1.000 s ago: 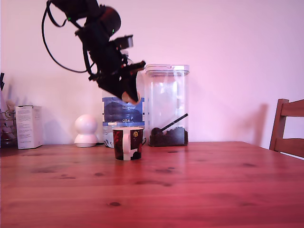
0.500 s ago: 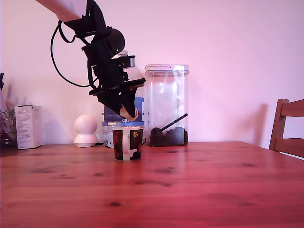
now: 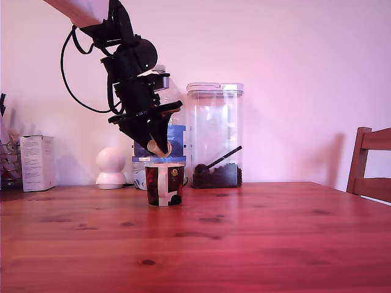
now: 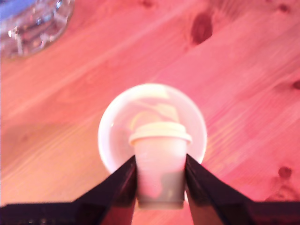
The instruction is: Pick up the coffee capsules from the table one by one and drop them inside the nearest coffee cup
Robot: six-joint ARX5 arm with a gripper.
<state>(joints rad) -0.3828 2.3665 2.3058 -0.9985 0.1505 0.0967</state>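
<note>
Gripper [image 3: 157,146] closed on one pale coffee capsule [image 3: 158,148], fingers [image 4: 119,185] pressing both sides of it in the wrist view. Capsule [image 4: 160,161] held just above the coffee cup [image 3: 165,184], over the open mouth, not inside it. Wrist view looks straight down into the cup [image 4: 112,126]; something pale lies at the cup's bottom, can't tell what. Cup stands upright on the wooden table [image 3: 244,238], toward the exterior view's left. Far behind the cup: clear canister [image 3: 214,134] with dark beans, white round-headed object [image 3: 110,167], white box [image 3: 36,162] at far left. Chair [image 3: 370,165] at the exterior view's right edge.
</note>
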